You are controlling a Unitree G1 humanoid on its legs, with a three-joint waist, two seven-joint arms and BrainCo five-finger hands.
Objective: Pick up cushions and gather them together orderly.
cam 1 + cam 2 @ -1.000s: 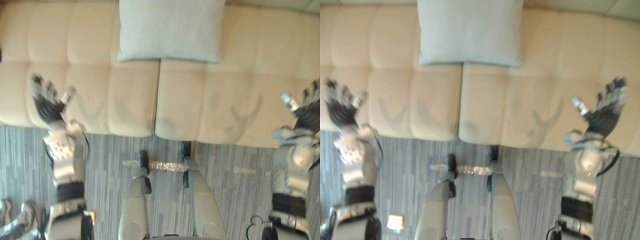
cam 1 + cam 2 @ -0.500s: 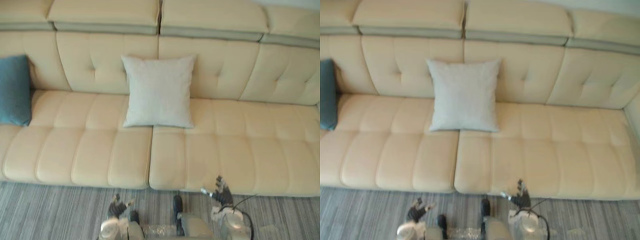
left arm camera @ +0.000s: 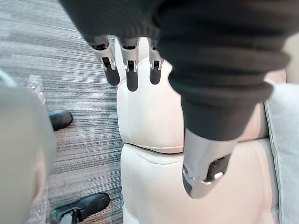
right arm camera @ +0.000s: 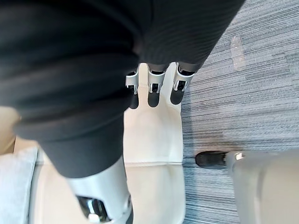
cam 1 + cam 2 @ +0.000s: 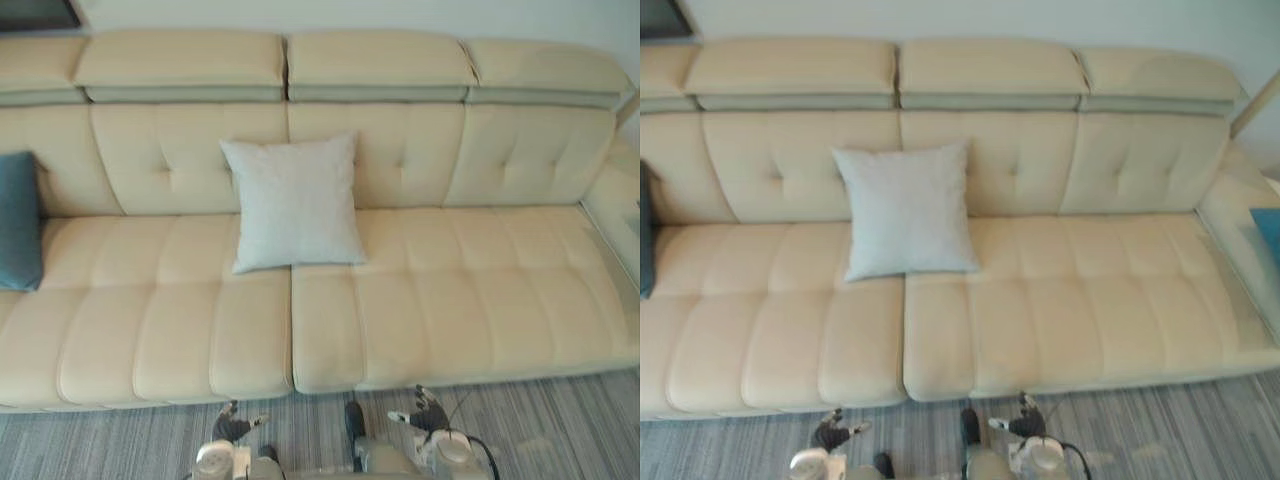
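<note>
- I see the pale grey cushion (image 5: 295, 205) leaning on the backrest of the beige sofa (image 5: 450, 290).
- A teal cushion (image 5: 18, 220) sits at the left end, cut off.
- Left hand (image 3: 132, 74) and right hand (image 4: 154, 91) hang low, fingers straight, both empty.

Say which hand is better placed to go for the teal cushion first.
Left, probably. The teal cushion leans at the sofa's left end, on the left hand's side; the right hand hangs further right. Both hands are open, empty and low before the sofa front, so neither reaches it yet.
</note>
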